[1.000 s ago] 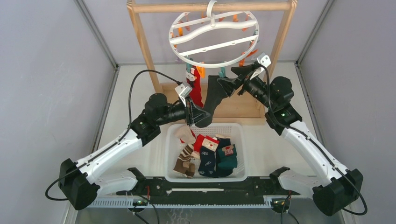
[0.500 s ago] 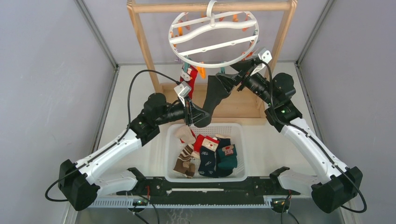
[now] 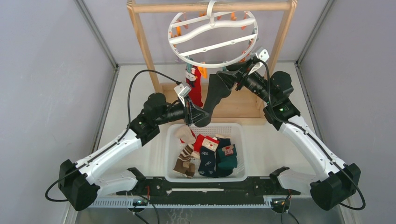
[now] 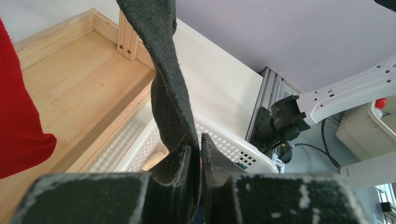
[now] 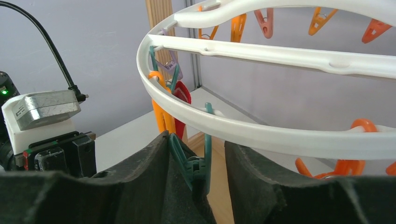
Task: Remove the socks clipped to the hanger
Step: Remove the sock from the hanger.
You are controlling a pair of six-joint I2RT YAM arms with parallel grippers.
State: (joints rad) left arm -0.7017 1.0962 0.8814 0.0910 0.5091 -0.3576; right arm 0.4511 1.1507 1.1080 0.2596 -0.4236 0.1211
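- left gripper (image 3: pixel 195 115) clamped shut on the lower end of the black sock (image 3: pixel 214 93), above the far edge of the white basket (image 3: pixel 167 154)
- red sock (image 3: pixel 194 88) hangs clipped under the ring's near-left rim, just beside the left wrist camera
- basket holds loose socks (image 3: pixel 208 154); brown-striped, red, navy, dark green
- black sock stretched on a slant from the left gripper up to the teal clip (image 5: pixel 198 168)
- hanger (image 3: pixel 212 64), a white ring, hooked on the wooden rack (image 3: pixel 144 46); orange clips along its far rim
- right gripper (image 3: pixel 229 78) under the ring's near rim; jaws apart, one finger each side of the teal clip; gap visible beside the clip
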